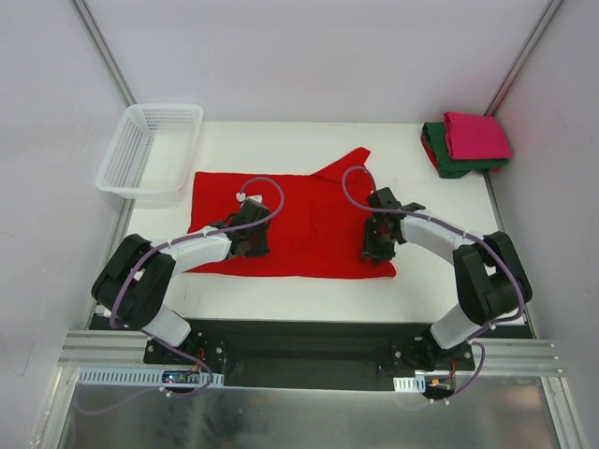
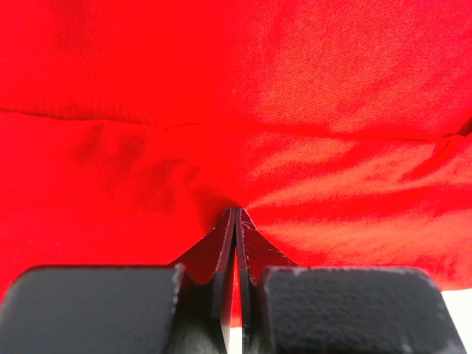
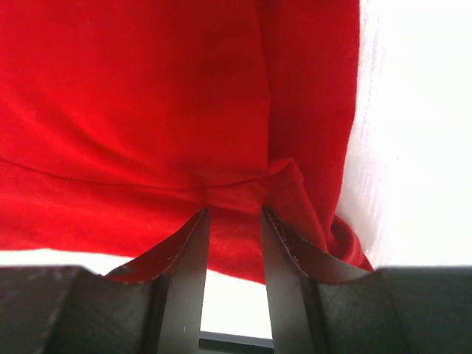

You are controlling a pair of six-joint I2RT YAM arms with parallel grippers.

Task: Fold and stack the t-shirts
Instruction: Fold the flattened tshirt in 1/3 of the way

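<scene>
While the pink t-shirt (image 1: 475,136) sits folded on top of the green t-shirt (image 1: 447,165) at the far right corner of the worktop (image 1: 281,292), the red t-shirt (image 1: 309,210) lies folded in half lengthwise across the middle, so by the look of it this is the last shirt's next fold. Both arms are down on its near hem. The left fingers (image 2: 220,254) are pressed together with a pinch of red cloth at their tips. The right fingers (image 3: 188,273) stand a little apart astride a bunched bit of hem near the right corner, and whether they truly bite cannot be told. The next move calls for making sure of that right-hand hold, then lifting both pinches together and carrying the near edge level toward the far edge, so the fold lands straight. One sleeve (image 1: 348,161) pokes out on the far side and may want tucking in.
</scene>
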